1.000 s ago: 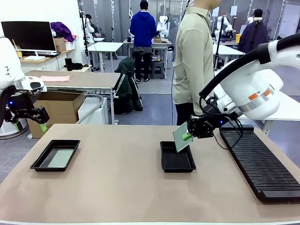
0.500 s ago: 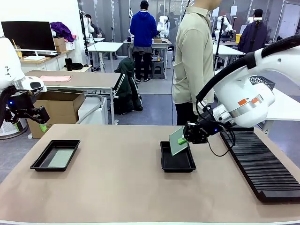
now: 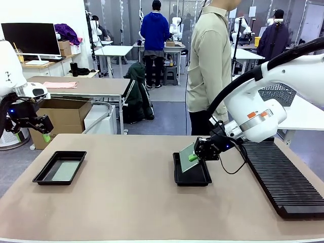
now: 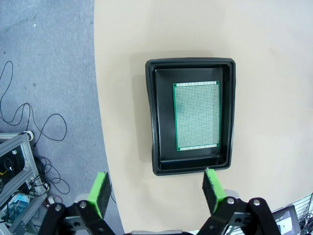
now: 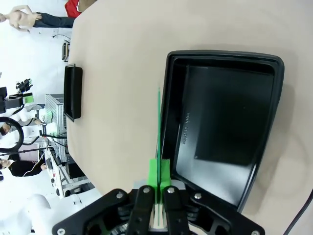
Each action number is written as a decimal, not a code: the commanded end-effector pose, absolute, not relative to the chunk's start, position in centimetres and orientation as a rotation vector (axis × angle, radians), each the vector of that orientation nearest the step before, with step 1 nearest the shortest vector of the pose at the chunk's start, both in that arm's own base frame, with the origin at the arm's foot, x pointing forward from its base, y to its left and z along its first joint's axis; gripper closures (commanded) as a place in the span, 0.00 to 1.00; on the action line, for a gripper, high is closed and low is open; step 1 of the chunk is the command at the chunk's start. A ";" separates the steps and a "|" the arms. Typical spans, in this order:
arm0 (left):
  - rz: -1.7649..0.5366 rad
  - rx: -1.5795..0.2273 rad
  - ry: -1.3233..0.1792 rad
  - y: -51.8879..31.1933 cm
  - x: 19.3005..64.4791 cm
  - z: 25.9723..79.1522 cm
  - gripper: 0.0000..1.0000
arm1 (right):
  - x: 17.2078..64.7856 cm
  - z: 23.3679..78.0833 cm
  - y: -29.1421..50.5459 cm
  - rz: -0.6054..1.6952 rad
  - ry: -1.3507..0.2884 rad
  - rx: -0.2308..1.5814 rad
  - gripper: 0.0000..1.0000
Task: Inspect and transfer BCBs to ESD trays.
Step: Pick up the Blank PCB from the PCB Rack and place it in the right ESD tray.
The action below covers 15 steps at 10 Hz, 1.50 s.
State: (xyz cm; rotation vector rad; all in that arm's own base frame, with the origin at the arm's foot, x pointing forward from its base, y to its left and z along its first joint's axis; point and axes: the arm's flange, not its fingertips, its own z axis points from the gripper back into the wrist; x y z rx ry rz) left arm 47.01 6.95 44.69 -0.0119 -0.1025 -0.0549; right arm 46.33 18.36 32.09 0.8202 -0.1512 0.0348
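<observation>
Your right gripper (image 3: 194, 156) clamps a BCB (image 3: 187, 157) tilted on edge over the middle ESD tray (image 3: 191, 176), whose floor lies bare. A second board (image 4: 196, 116) lies flat in the left tray (image 4: 190, 163); your left gripper (image 4: 155, 191) hangs above it, jaws apart.

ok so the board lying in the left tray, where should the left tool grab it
Take the board by its two long edges, coming straight down from above. It lies flat on the floor of the tray with bare floor along both long sides, so the fingers probably fit there. The left tool hangs open above it, and its fingers line up with the long edges, so the wrist needs no turn first.
</observation>
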 end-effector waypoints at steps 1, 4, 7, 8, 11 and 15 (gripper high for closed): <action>-0.053 -0.010 -0.107 7.0 47.0 44.6 0.00 | 47.0 30.5 18.7 0.019 -0.180 0.849 0.98; -0.053 -0.010 -0.107 7.0 47.0 44.6 0.00 | 47.7 29.1 18.7 0.003 -0.157 0.865 0.98; -0.053 -0.010 -0.107 7.0 47.0 44.6 0.00 | 48.3 27.7 18.5 -0.011 -0.145 0.884 0.98; -0.053 -0.010 -0.107 7.0 47.0 44.6 0.00 | 48.4 27.4 18.5 -0.013 -0.141 0.889 0.98; -0.053 -0.010 -0.107 7.0 47.0 44.6 0.00 | 48.8 26.4 18.4 -0.026 -0.117 0.900 0.98; -0.053 -0.010 -0.107 7.0 47.0 44.6 0.00 | 48.7 26.7 18.3 -0.037 -0.096 0.863 0.98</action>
